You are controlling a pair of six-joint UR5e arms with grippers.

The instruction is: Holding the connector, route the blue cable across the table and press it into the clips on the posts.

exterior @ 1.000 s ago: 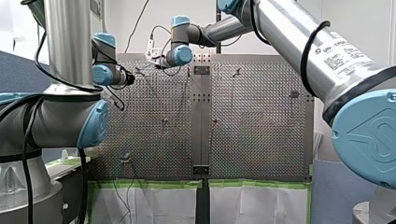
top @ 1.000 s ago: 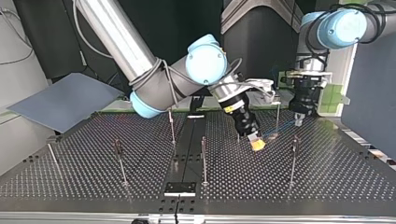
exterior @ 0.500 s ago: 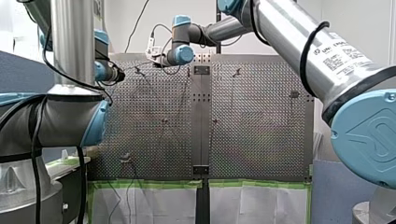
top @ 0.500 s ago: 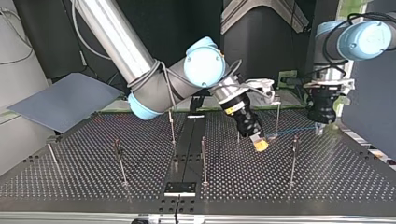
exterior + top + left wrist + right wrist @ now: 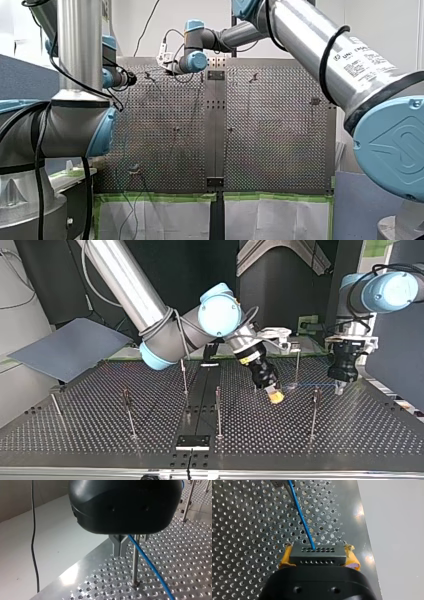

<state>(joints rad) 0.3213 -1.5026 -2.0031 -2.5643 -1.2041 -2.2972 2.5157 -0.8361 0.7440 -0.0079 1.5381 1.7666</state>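
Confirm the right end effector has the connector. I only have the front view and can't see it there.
Observer: Yes. In the right wrist view the right end effector clamps the black connector between its yellow pads, and the blue cable leaves the connector's face.
Operator: Where does the cable go?
Observer: In the top view it runs across to the left end effector at that view's right.
Operator: Clipped yet?
Observer: Cannot tell. In the left wrist view the cable passes close beside a post, but the end effector's body hides the post's top.
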